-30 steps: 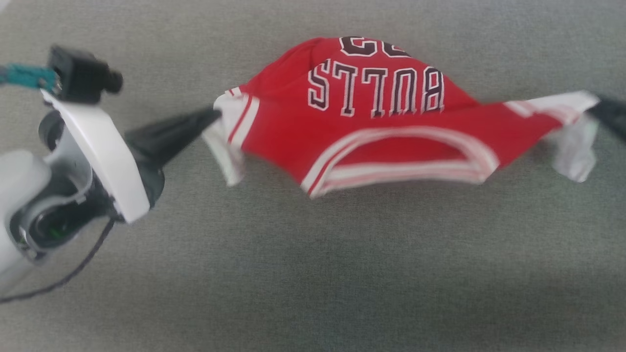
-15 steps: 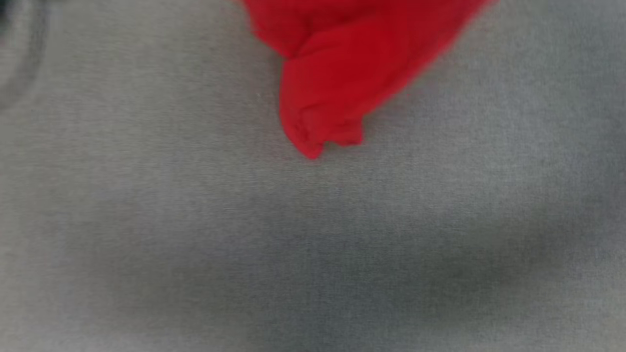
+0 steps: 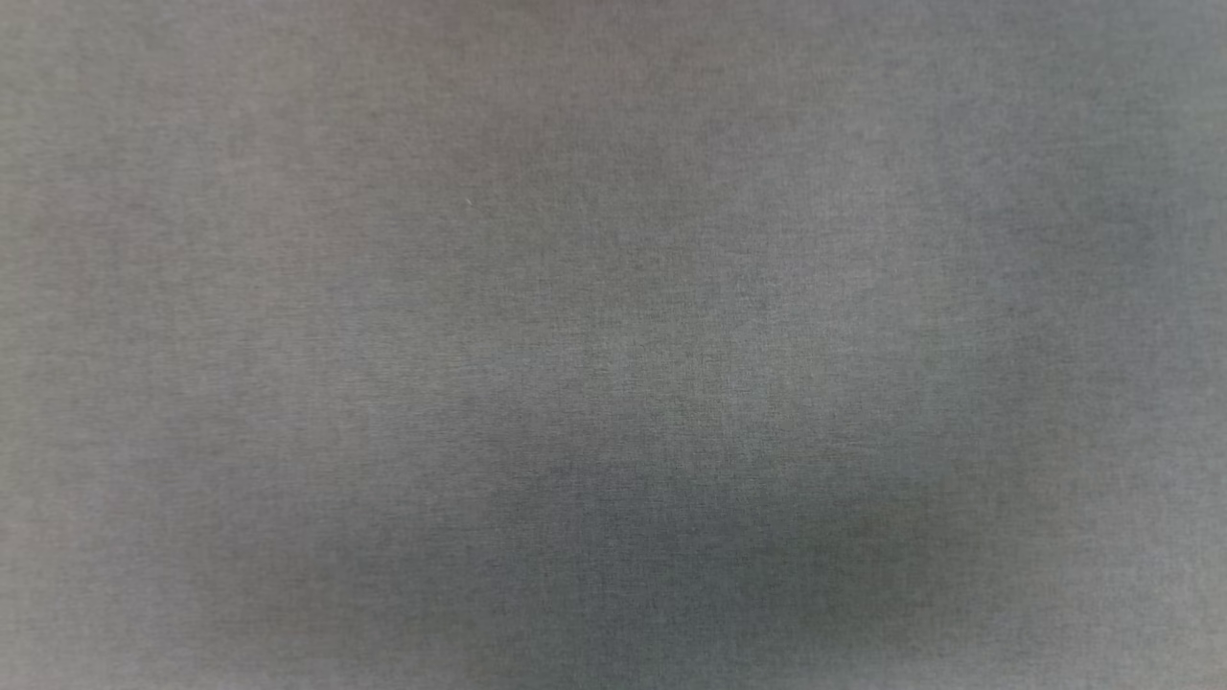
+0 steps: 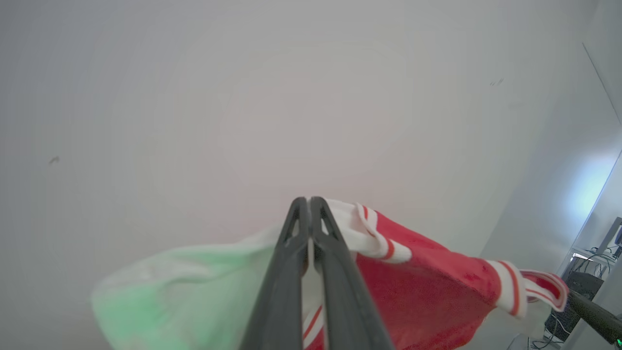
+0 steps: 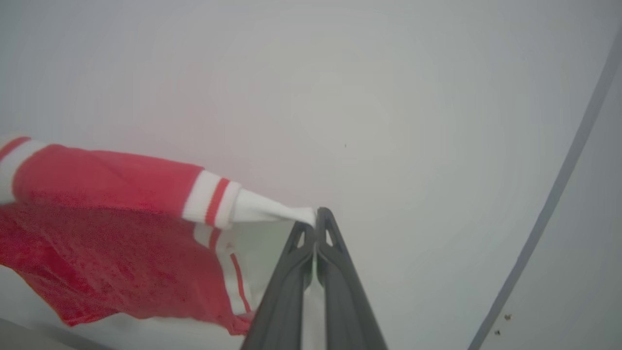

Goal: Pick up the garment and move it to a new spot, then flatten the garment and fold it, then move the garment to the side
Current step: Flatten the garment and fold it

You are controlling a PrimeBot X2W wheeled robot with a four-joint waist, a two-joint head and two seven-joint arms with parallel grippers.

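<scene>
Our head view shows grey cloth (image 3: 613, 345). In the wrist views, our left gripper (image 4: 309, 199) clamps the garment (image 4: 427, 291), which trails toward 4 o'clock. Our right gripper (image 5: 316, 216) clamps it too, toward 9 o'clock.

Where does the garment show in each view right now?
Head view: grey surface, shadow low centre.
Left wrist view: garment lower right, pinched in the shut left gripper.
Right wrist view: garment lower left, pinched in the shut right gripper.
Shared landmark: red-and-white striped trim at the right-held corner.

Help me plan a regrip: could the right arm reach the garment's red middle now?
Probably not: its jaws are shut on the red garment's white corner, so they'd have to let go.
</scene>
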